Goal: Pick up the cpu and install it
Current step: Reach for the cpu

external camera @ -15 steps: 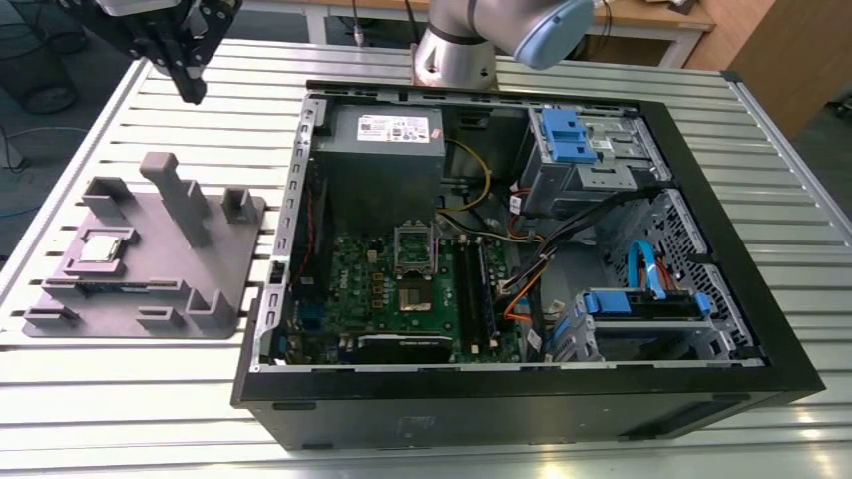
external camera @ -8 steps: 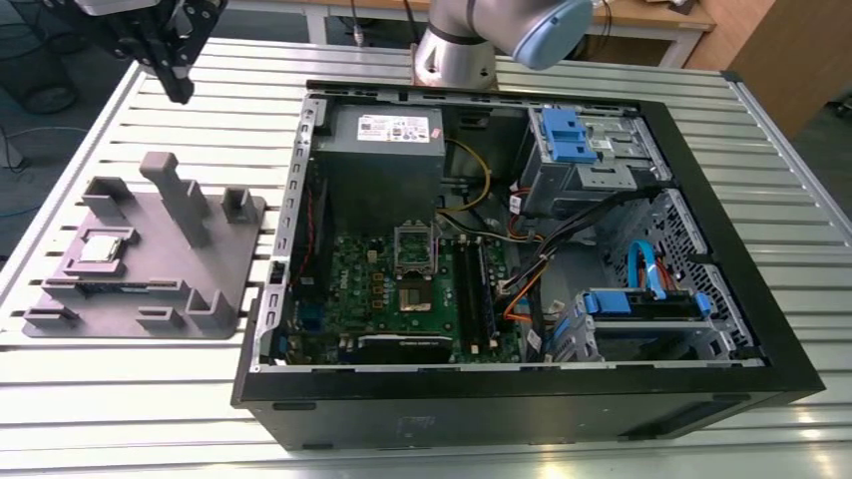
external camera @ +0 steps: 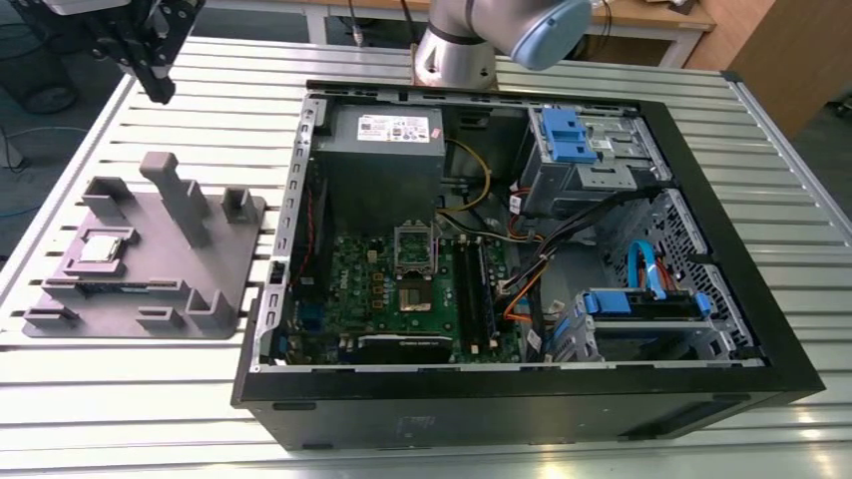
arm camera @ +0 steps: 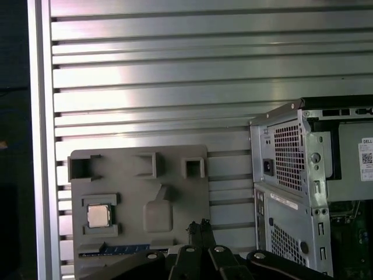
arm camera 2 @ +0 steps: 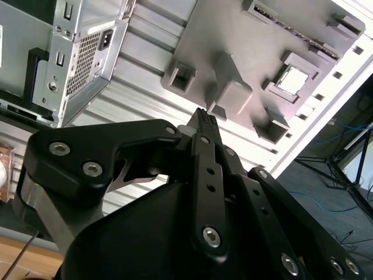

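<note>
The cpu (external camera: 104, 246), a small silvery square chip, lies in a recess of the grey fixture plate (external camera: 200, 289) on the table, to the exterior view's left of the open computer case (external camera: 533, 399). Both wrist views show the cpu (arm camera: 98, 215) (arm camera 2: 293, 80) seated in that recess. My gripper (external camera: 159, 92) hangs high over the table's far corner, well above and beyond the fixture. Its fingers are shut with nothing between them (arm camera: 199, 225) (arm camera 2: 203, 116). Inside the case, the green motherboard (external camera: 373, 289) carries a metal socket frame (external camera: 414, 247).
Upright grey posts (external camera: 174, 195) rise from the fixture plate, and a narrow memory stick (external camera: 118, 289) lies in a slot near the cpu. The case holds a power supply (external camera: 383, 135), blue drive bays (external camera: 566, 135) and loose cables. The slatted metal table (external camera: 134, 399) ends close to the fixture.
</note>
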Robot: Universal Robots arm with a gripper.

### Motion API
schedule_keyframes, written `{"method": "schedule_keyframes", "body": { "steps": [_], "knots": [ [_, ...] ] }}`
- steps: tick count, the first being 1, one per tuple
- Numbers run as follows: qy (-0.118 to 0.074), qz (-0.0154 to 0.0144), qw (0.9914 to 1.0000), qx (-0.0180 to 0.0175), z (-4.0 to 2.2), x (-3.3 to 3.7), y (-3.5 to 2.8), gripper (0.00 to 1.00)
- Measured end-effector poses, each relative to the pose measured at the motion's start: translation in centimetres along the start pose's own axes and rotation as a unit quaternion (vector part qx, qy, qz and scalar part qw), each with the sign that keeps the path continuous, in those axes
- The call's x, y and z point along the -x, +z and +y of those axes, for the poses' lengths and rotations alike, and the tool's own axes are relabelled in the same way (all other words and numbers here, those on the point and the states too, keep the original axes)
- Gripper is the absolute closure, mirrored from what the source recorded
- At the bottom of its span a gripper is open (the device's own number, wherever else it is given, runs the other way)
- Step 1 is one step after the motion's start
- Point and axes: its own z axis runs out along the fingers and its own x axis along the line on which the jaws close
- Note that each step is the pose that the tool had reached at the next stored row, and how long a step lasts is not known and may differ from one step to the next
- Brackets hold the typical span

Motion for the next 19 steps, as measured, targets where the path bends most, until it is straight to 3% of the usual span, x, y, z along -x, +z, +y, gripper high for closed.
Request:
{"method": "schedule_keyframes", "body": {
  "steps": [11, 19],
  "knots": [
    [0.000, 0.0000, 1.00000, 0.0000, -0.15, -1.98, 0.10, 0.89],
    [0.000, 0.0000, 1.00000, 0.0000, -0.21, -2.60, 0.14, 0.89]
  ]
}}
